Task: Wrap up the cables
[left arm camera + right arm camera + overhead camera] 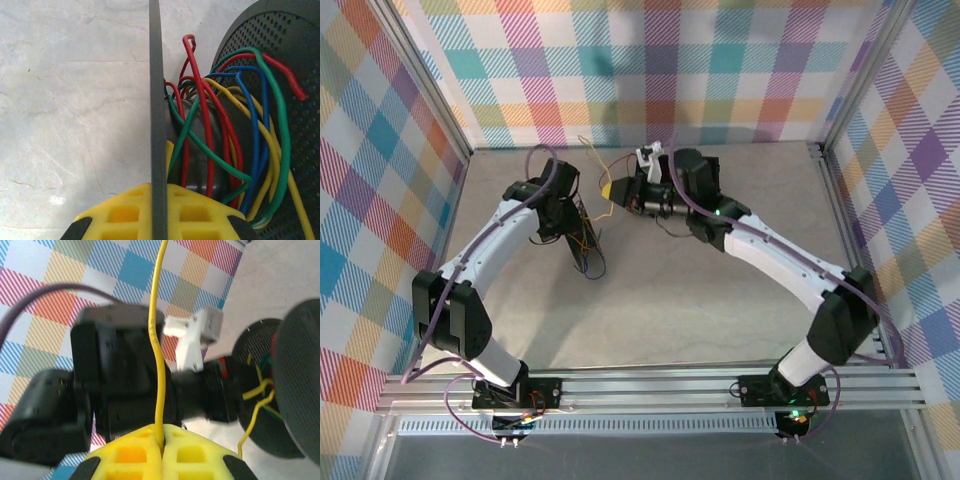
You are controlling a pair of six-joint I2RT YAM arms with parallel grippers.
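A black spool [586,250] is held above the table with its flange edge-on [157,100] in the left wrist view. My left gripper [159,189] [576,230] is shut on that thin flange. Red, green, blue and yellow cables [220,130] loop loosely round the spool's core, in front of the perforated far flange [290,45]. My right gripper [162,434] [610,188] hovers just right of and above the spool, shut on a yellow cable [158,340]. That cable runs straight up from the fingers. Another yellow stretch [257,392] leads to the spool [300,380].
Plaid walls close in the back and both sides. An aluminium rail [650,385] runs along the near edge by the arm bases. The left arm's black wrist [120,375] and a white mount [195,337] sit close in front of my right gripper.
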